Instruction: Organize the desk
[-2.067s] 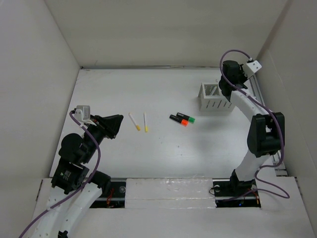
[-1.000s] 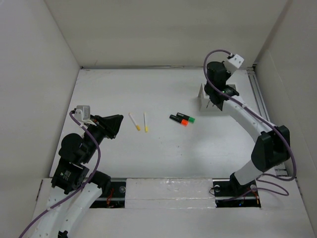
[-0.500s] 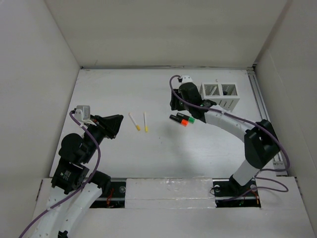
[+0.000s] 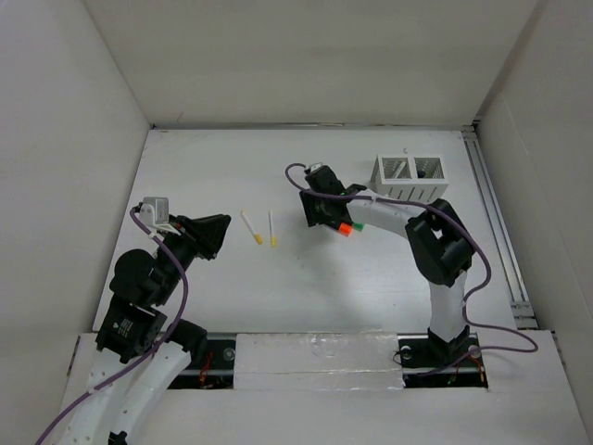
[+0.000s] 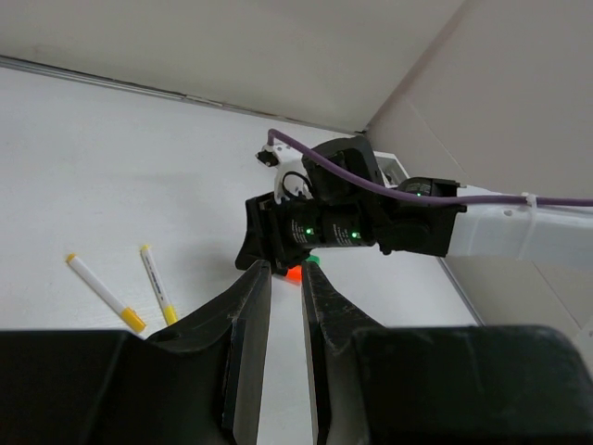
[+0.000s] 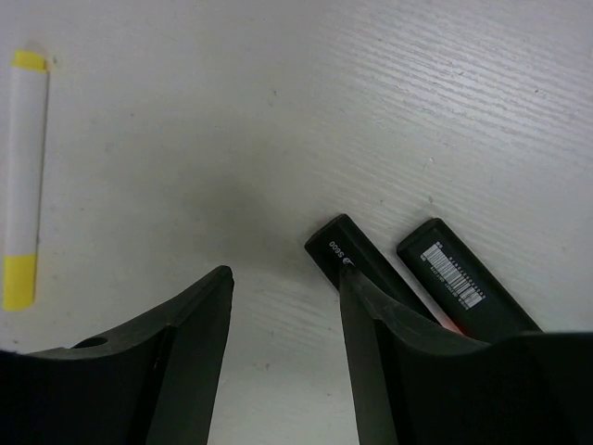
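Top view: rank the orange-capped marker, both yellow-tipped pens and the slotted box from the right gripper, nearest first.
1. orange-capped marker, just beside the right gripper.
2. inner yellow-tipped pen, to the gripper's left.
3. outer yellow-tipped pen, further left.
4. slotted box, back right.

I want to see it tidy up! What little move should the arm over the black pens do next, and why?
Probably slide the right gripper a touch sideways toward the nearer black pen, then lower. Its jaws are open just above the desk, but that pen's end sits by one finger, not in the gap between them.
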Available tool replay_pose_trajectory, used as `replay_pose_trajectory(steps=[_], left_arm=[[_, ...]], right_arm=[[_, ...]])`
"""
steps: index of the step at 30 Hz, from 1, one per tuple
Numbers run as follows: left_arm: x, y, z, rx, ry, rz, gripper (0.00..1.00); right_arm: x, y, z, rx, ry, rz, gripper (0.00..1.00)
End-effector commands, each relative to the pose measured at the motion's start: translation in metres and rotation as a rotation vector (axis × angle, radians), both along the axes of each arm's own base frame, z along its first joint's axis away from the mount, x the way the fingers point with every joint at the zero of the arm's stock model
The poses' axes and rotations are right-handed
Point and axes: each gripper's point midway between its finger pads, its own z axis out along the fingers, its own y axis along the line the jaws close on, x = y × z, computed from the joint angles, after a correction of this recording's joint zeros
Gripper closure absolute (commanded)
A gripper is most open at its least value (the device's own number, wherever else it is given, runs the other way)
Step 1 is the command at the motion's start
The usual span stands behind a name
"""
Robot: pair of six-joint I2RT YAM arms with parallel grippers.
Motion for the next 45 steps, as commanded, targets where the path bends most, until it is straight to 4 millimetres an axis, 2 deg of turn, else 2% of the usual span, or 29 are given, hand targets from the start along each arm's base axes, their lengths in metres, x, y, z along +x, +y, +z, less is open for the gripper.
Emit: replay_pose_trajectory(steps=[1, 7, 15, 21, 24, 27, 32, 37, 42, 45], left_arm=[[-0.002, -0.002, 0.019, -0.016, -0.062, -0.015, 0.83], [-0.002, -0.002, 0.018, -0.015, -0.060, -0.013, 0.83], [-0.003, -0.001, 0.017, -0.015, -0.058, -0.013, 0.83], [-0.003, -0.001, 0.019, -0.017, -0.064, -0.013, 0.83], [-0.003, -0.001, 0.019, -0.017, -0.062, -0.013, 0.83], [-0.003, -0.001, 0.019, -0.017, -0.064, -0.011, 0.83], [-0.004, 0.000, 0.020, -0.018, -0.067, -0.011, 0.83], [-0.004, 0.000, 0.020, -0.019, -0.067, -0.010, 0.83], [-0.005, 0.000, 0.019, -0.018, -0.065, -0.010, 0.83], [-0.004, 0.000, 0.020, -0.019, -0.066, -0.008, 0.83]], right_arm=[[0.012, 0.005, 0.013, -0.028, -0.037, 0.013, 0.45], [0.022, -0.001, 0.000, -0.103, -0.055, -0.030, 0.47], [0.027, -0.002, -0.005, -0.130, -0.063, -0.031, 0.48], [0.025, -0.009, -0.014, -0.148, -0.036, -0.041, 0.54], [0.023, -0.014, -0.020, -0.173, -0.023, -0.056, 0.54], [0.022, -0.018, -0.022, -0.191, -0.011, -0.069, 0.50], [0.014, -0.017, -0.013, -0.150, 0.009, -0.047, 0.43], [0.012, -0.024, -0.012, -0.130, 0.038, -0.045, 0.45], [0.009, -0.032, -0.022, -0.159, 0.077, -0.062, 0.48], [0.007, -0.032, -0.019, -0.149, 0.080, -0.063, 0.49]])
